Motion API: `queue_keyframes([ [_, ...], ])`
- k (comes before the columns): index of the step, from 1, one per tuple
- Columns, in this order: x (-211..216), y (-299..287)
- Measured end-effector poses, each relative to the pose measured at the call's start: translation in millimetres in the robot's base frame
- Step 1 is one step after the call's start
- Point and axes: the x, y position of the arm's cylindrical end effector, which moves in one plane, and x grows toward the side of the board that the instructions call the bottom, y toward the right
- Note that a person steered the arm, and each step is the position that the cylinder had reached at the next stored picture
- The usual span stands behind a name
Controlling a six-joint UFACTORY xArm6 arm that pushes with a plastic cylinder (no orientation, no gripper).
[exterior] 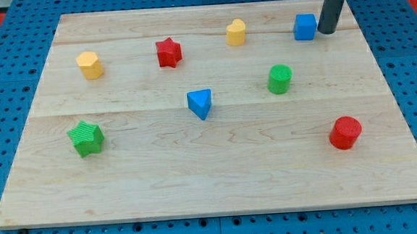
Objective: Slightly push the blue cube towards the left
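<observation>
Now my tip, a bare rod without a gripper, just right of the blue cube.

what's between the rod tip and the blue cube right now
Nothing. In the camera view my tip sits just to the view's right of the blue cube, almost touching; no block lies between.

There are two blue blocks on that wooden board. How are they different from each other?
The blue cube is square-sided; the blue triangular block is a wedge with a pointed corner. The cube sits near the view's top right, directly left of my tip; the triangular block lies near the middle of the wooden board, far from my tip. Both share the same blue and look similar in size.
</observation>
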Motion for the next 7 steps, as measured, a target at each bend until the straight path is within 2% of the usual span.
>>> queue_keyframes([
  [7,-14,-4],
])
